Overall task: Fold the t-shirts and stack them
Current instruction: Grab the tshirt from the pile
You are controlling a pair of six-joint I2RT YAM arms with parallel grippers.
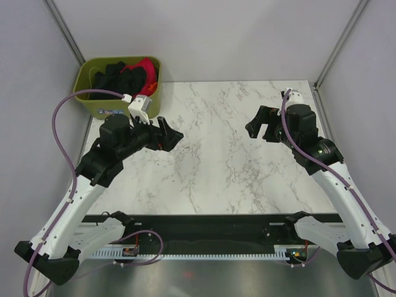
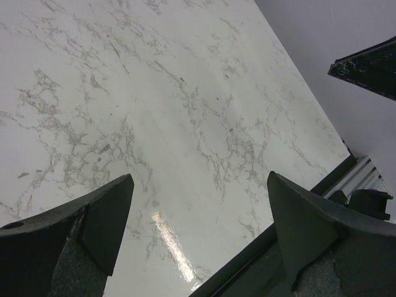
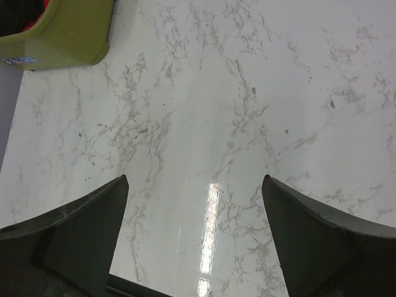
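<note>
The t-shirts lie bundled in an olive-green bin [image 1: 99,102] at the table's far left corner: a black one [image 1: 120,79] and a pink-red one [image 1: 147,68] show on top. My left gripper [image 1: 172,133] hovers open over the marble table, just right of and in front of the bin, with nothing between its fingers [image 2: 105,213]. Across the table my right gripper [image 1: 261,125] hangs open and empty over the right half. The right wrist view catches a corner of the bin [image 3: 65,37] at top left, with a sliver of pink-red cloth [image 3: 44,5] inside.
White marble table [image 1: 216,161] with grey walls at back and both sides. A black rail [image 1: 216,226] runs along the near edge between the arm bases. A purple cable [image 1: 65,124] loops from the left arm beside the bin.
</note>
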